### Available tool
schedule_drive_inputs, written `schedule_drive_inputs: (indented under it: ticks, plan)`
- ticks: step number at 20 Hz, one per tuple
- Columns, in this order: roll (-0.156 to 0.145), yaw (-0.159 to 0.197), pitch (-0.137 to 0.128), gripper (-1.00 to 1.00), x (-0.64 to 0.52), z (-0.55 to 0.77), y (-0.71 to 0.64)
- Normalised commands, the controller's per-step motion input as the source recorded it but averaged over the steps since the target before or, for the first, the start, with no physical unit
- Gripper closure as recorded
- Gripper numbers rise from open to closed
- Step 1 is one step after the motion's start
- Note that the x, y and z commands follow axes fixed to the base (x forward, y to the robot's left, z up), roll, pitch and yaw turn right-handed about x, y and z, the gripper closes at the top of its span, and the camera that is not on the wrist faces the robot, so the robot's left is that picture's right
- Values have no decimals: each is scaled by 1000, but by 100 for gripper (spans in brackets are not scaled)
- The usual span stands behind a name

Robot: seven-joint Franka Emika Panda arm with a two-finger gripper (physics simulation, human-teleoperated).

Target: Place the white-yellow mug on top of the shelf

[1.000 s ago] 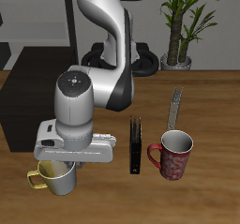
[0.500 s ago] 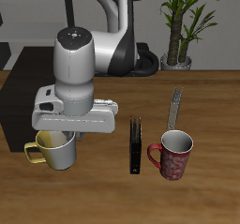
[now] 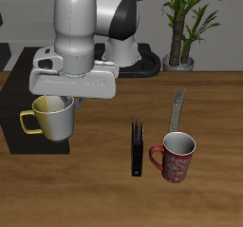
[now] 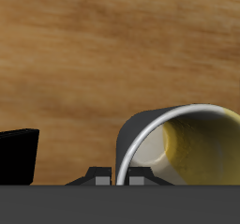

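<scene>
The white-yellow mug [image 3: 53, 118] hangs in the air above the wooden table, upright, its yellow handle pointing away from the other objects. My gripper [image 3: 65, 102] is shut on the mug's rim and holds it in front of the shelf [image 3: 13, 98], a large black cabinet at the table's side. The mug's base is about level with the shelf's lower half. In the wrist view the mug [image 4: 187, 143] shows its grey rim and yellowish inside, with my gripper [image 4: 120, 176] pinching the rim and a black corner of the upright slab beside it.
A thin black upright slab [image 3: 138, 147] stands mid-table. A red patterned mug [image 3: 175, 158] stands beside it near the front edge. A grey flat bar [image 3: 177, 109] lies behind the red mug. A potted plant [image 3: 185, 27] stands at the back.
My gripper has lifted the white-yellow mug off the table and carried it upward and slightly toward the shelf. The other objects have not moved.
</scene>
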Motion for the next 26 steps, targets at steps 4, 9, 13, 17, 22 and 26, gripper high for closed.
schedule_drive_inputs:
  ticks: [4,9,13,17,22,26]
  plan:
    - [-24,-8,-80,100,-311,624,-93]
    - [-27,-6,-53,100,-337,540,-133]
    - [-36,-2,-26,100,-227,294,-136]
    - [-15,4,-29,100,-333,346,-126]
    - [-7,-10,4,100,-440,349,-173]
    - [-32,-38,8,100,-351,251,-248]
